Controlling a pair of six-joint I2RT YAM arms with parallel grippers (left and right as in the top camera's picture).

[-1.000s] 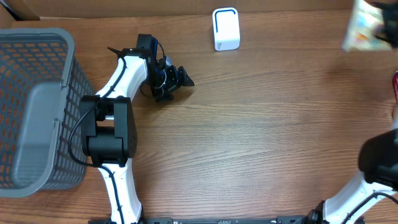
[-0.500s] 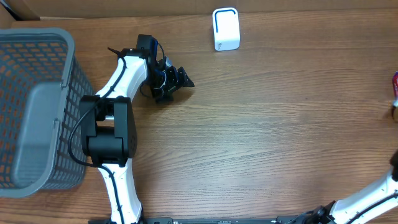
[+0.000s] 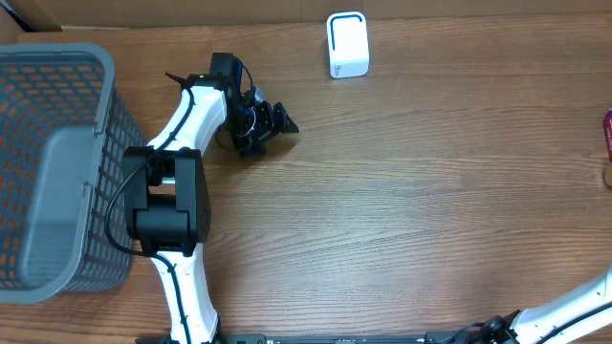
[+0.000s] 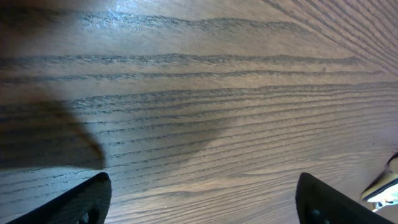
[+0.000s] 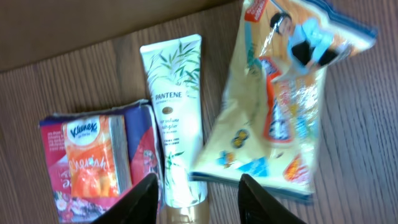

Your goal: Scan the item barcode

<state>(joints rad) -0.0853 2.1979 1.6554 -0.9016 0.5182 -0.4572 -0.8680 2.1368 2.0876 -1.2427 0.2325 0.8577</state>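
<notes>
The white barcode scanner (image 3: 347,44) stands at the table's far edge. In the right wrist view a white Pantene tube (image 5: 174,106) and a red Kleenex pack (image 5: 93,155) lie side by side on the wood, with a yellow snack bag falling beside them. No barcode shows on any of them. My right gripper (image 5: 199,186) hovers open above them, its fingers straddling the tube's gold cap and touching nothing. My left gripper (image 3: 277,119) rests open over bare wood left of the scanner, also seen as the left gripper (image 4: 202,186) with nothing between its fingers.
A grey mesh basket (image 3: 57,162) fills the left side. A red package edge (image 3: 608,129) shows at the overhead view's right border. Part of the right arm (image 3: 564,320) crosses the bottom right corner.
The snack bag held high at the overhead's top right a second ago has left that view and is now falling towards the table. The right gripper has opened; its arm swung right.
</notes>
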